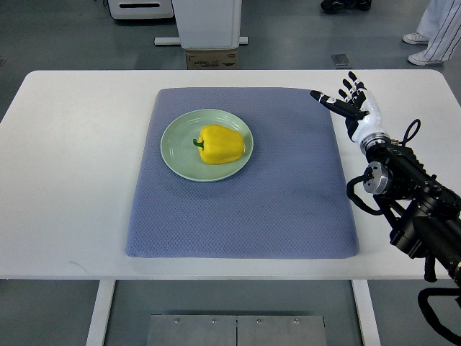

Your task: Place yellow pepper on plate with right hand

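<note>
A yellow pepper (220, 144) with a green stem lies on the pale green plate (175, 156), which sits on the upper left part of a blue-grey mat (245, 209). My right hand (347, 101) hovers at the mat's upper right corner, well to the right of the plate. Its fingers are spread and hold nothing. The right arm (410, 194) comes in from the lower right.
The mat lies on a white table (65, 166). Beyond the far edge stand a white pedestal base (205, 25) with a cardboard box (211, 58), and a person's shoes (425, 47) show at the top right.
</note>
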`<act>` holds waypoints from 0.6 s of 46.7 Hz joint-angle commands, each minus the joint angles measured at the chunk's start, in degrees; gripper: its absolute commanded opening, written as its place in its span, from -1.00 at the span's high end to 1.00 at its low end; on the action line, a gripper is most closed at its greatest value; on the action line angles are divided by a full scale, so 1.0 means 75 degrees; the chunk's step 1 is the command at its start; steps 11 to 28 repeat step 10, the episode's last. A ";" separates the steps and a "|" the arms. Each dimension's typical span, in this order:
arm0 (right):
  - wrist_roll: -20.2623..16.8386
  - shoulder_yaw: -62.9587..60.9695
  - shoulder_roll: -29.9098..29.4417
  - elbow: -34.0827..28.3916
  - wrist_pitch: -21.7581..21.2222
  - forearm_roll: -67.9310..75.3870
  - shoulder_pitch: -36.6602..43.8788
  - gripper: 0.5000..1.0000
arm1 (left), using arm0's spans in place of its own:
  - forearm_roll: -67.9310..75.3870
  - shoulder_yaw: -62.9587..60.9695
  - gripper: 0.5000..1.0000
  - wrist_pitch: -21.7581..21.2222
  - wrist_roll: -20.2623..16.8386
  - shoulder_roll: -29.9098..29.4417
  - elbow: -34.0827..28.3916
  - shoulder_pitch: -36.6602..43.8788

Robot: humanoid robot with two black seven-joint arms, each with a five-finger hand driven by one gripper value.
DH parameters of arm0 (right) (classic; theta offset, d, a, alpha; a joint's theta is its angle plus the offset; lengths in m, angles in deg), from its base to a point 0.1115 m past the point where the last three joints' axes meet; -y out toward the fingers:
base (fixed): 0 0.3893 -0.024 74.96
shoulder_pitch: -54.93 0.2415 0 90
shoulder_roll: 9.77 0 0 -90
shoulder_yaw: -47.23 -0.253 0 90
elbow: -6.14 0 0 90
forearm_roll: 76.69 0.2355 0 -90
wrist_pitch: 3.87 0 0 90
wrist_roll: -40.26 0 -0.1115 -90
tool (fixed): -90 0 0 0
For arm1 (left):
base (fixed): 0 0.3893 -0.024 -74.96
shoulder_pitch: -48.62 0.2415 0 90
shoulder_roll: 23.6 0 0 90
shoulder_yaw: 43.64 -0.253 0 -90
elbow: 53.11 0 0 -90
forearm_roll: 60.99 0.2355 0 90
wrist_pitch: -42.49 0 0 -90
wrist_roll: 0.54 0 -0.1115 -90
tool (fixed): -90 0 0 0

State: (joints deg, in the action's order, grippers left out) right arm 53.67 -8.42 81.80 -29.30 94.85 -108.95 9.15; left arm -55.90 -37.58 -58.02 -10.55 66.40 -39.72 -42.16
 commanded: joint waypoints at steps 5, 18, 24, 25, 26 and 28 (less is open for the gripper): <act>0.0028 0.0002 -0.0069 -0.0021 -0.0002 0.0082 -0.0048 -1.00 | -0.0011 0.0001 -1.00 0.0007 -0.0001 0.0000 -0.0005 -0.0001; 0.0040 0.0002 -0.0081 -0.0044 -0.0002 0.0082 -0.0060 -1.00 | 0.0001 0.0001 -1.00 -0.0004 -0.0001 0.0000 0.0007 -0.0001; 0.0040 0.0002 -0.0081 -0.0044 -0.0002 0.0082 -0.0060 -1.00 | 0.0001 0.0001 -1.00 -0.0004 -0.0001 0.0000 0.0007 -0.0001; 0.0040 0.0002 -0.0081 -0.0044 -0.0002 0.0082 -0.0060 -1.00 | 0.0001 0.0001 -1.00 -0.0004 -0.0001 0.0000 0.0007 -0.0001; 0.0040 0.0002 -0.0081 -0.0044 -0.0002 0.0082 -0.0060 -1.00 | 0.0001 0.0001 -1.00 -0.0004 -0.0001 0.0000 0.0007 -0.0001; 0.0040 0.0002 -0.0081 -0.0044 -0.0002 0.0082 -0.0060 -1.00 | 0.0001 0.0001 -1.00 -0.0004 -0.0001 0.0000 0.0007 -0.0001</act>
